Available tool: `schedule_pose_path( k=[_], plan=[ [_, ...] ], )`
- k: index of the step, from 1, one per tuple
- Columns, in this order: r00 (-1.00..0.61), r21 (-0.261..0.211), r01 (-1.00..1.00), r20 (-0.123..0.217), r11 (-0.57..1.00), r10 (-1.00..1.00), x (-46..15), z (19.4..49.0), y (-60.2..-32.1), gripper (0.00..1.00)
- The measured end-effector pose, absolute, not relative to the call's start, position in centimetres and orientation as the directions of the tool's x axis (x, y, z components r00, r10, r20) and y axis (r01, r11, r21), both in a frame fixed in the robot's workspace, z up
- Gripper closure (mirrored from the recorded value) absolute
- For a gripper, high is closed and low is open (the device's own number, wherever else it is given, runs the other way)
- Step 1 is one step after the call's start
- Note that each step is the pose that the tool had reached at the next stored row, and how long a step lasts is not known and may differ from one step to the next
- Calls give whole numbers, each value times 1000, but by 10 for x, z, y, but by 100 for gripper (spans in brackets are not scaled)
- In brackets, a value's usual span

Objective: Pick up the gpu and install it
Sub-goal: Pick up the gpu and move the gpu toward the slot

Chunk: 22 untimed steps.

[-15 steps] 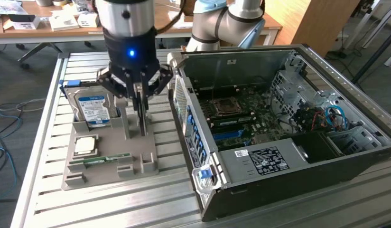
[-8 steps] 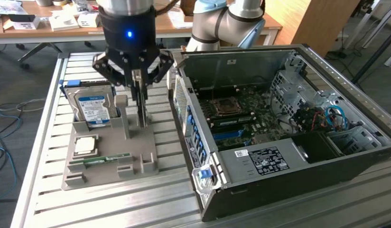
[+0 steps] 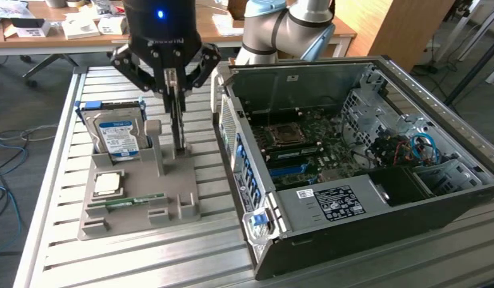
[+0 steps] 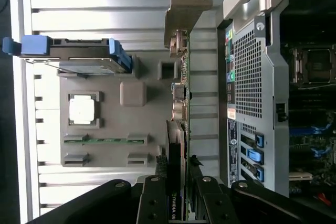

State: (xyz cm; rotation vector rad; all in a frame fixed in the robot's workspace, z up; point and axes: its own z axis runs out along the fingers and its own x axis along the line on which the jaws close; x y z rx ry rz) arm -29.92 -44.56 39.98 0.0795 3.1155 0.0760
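Observation:
The gpu (image 3: 180,129) is a thin dark card seen edge-on, standing upright over the grey holder (image 3: 181,187) on the slatted table. My gripper (image 3: 174,90) reaches down from above and is shut on the card's upper edge, one finger on each side. In the wrist view the gpu (image 4: 181,103) runs from its metal bracket down between my fingers (image 4: 152,203), where the gripper (image 4: 177,187) clamps it. Its lower edge is at the holder's slot; I cannot tell whether it still rests in it.
The open computer case (image 3: 255,198) lies on its side to the exterior view's right, motherboard (image 3: 311,144) exposed. On the holder are a silver hard drive (image 3: 119,137), a square processor (image 3: 108,183) and a green memory stick (image 3: 129,200). A cluttered desk (image 3: 71,27) stands behind.

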Motion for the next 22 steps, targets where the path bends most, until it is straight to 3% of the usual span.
schedule_pose_path(
  k=[10,22],
  plan=[
    [-998,49,50,-23,998,51,-299,431,-446,74],
    [-998,49,50,-23,998,52,-299,437,-446,74]
  ],
)
